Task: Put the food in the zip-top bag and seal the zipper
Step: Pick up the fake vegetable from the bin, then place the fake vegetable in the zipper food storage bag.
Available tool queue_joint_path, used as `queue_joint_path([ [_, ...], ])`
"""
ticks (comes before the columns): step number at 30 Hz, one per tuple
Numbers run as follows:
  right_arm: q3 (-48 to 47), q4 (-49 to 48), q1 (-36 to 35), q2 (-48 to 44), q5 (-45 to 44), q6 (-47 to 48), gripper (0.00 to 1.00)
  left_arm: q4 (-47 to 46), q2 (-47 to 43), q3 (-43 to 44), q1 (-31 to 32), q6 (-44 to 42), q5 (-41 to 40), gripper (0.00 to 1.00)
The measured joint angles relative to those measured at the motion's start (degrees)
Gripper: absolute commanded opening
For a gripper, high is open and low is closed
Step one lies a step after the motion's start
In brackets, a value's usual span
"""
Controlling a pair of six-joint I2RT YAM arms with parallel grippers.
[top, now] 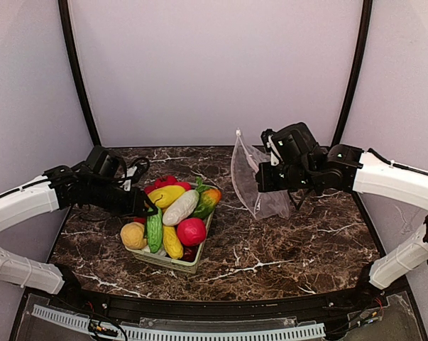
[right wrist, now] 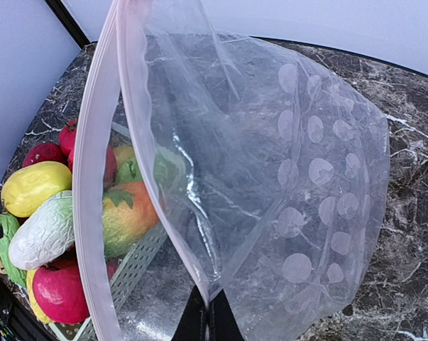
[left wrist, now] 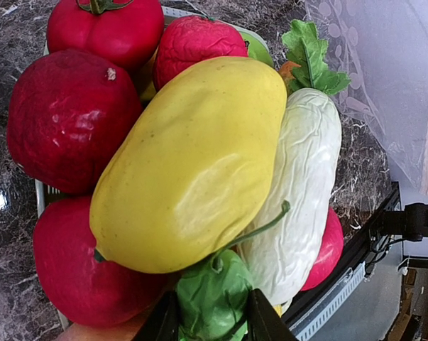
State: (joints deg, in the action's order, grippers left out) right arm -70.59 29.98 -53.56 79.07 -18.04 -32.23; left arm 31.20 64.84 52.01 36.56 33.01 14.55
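Left gripper (left wrist: 212, 321): fingers close against both sides of a green gourd (left wrist: 210, 291), pinching its end. The gourd lies among the food (top: 177, 213) heaped in the pale green basket (top: 167, 261) on the bench (top: 292, 241).
Right gripper (right wrist: 208, 316): pressed together on the zip-top bag's (right wrist: 292, 177) rim. Bag upright just right of the basket, mouth gaping, pink zipper (right wrist: 91, 213) unsealed.

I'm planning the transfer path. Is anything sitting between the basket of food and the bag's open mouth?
Nothing visible does. Only bare table lies between the basket and the bag, which the right gripper holds up by its edge, mouth toward the food.
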Motion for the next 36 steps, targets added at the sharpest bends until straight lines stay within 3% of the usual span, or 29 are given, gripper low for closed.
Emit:
queue_joint_path([
  [18, 0.66, -0.22, 0.0, -0.66, 0.0, 0.0, 0.0, 2.21, -7.85, 0.48, 0.0, 0.59, 1.09, 0.3],
  [27, 0.66, -0.37, 0.02, -1.66, 0.39, 0.24, 0.0, 1.49, -7.15, 10.58, 0.0, -6.91, 4.61, 0.3],
  [32, 0.63, -1.09, 0.02, -1.84, 2.23, 0.22, 0.0, -4.22, -3.78, 18.34, 0.0, -11.72, 8.17, 0.3],
  [36, 0.63, -2.25, 0.02, -1.84, 5.46, 0.2, 0.0, -13.68, -1.95, 19.08, 0.59, -13.92, 11.74, 0.3],
])
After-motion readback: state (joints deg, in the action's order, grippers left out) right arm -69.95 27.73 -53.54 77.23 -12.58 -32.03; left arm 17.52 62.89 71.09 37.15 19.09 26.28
